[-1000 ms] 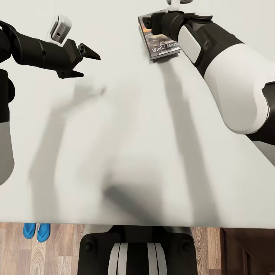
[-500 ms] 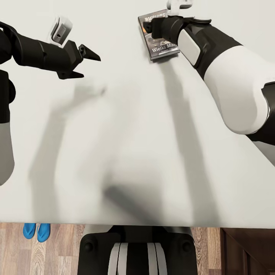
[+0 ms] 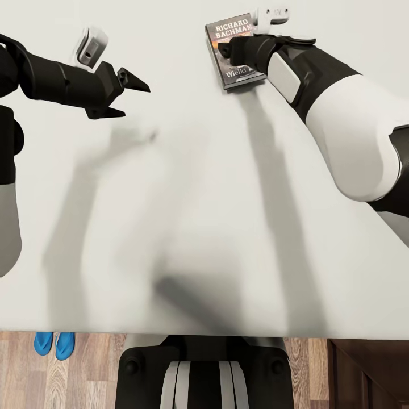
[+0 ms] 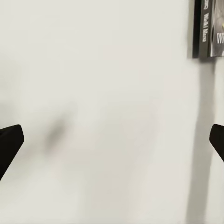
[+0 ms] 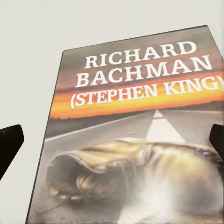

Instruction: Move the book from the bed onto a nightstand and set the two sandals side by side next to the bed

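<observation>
A: Off-white mattress all across the bed (image 3: 187, 187), and the book (image 3: 230, 40) lies flat on it at the far side, under the right gripper (image 3: 227, 50).

B: What has changed in the last second?

A: The right arm has drawn back a little towards the robot. The author's name on the cover was hidden under the wrist; now it reads plainly from the head camera. The book itself has not moved.

B: So no grasp yet?

A: I judge not. The right wrist camera shows the jaws spread wide, one dark tip at each side, the cover (image 5: 135, 135) between them and nothing pinched. It looks like lining up for the pick.

B: And the left gripper (image 3: 128, 94)?

A: Held over bare mattress well apart from the book, jaws spread too. Its wrist camera catches the book's spine (image 4: 207, 28) at the edge.

B: The sandals (image 3: 54, 344)?

A: The head camera shows them, blue, side by side on the wood floor (image 3: 79, 369) by the bed's near edge.
</observation>
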Robot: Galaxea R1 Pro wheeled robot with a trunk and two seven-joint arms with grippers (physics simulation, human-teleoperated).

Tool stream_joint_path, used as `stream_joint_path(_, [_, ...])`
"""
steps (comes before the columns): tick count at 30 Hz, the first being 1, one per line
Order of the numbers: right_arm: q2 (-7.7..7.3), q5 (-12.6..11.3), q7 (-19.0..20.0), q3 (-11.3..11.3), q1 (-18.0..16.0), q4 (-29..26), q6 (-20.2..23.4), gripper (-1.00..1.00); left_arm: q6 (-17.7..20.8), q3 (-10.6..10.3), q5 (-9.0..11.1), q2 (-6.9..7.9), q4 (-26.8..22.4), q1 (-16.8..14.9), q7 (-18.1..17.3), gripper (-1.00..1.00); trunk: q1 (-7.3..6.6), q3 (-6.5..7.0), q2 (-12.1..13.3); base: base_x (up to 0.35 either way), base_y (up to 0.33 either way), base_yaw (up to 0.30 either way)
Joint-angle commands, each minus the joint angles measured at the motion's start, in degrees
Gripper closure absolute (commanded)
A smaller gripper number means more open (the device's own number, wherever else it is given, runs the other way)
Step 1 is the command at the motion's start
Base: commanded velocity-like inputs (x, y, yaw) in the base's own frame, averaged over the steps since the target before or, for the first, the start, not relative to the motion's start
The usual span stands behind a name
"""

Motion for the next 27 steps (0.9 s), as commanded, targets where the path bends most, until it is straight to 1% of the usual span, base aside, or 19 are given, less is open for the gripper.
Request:
stream_joint_path(1, [-0.1,-0.43,0.02,0.42,0.13,-0.07,0.31,-1.0,0.08,0.01,0.51,0.06,-0.16,-0.04,0.57,-1.0,0.0,-0.02,-0.01,0.0,0.0,0.0])
stream_joint_path(19, [-0.46,-0.44,-0.09,0.44,0.87,0.0,0.35,-1.0,0.08,0.41,0.16,0.29,-1.04,1.12,0.51,-1.0,0.0,-0.02,-0.01,0.0,0.0,0.0])
stream_joint_path(22, [-0.44,-0.44,-0.43,0.44,0.91,0.0,0.38,-1.0,0.08,0.42,0.15,0.36,-1.06,1.16,0.51,-1.0,0.0,-0.02,-0.01,0.0,0.0,0.0])
stream_joint_path(27, [-0.42,-0.35,-2.52,0.44,0.94,0.0,0.46,-1.0,0.08,0.43,0.15,0.43,-1.09,1.2,0.51,-1.0,0.0,-0.02,-0.01,0.0,0.0,0.0])
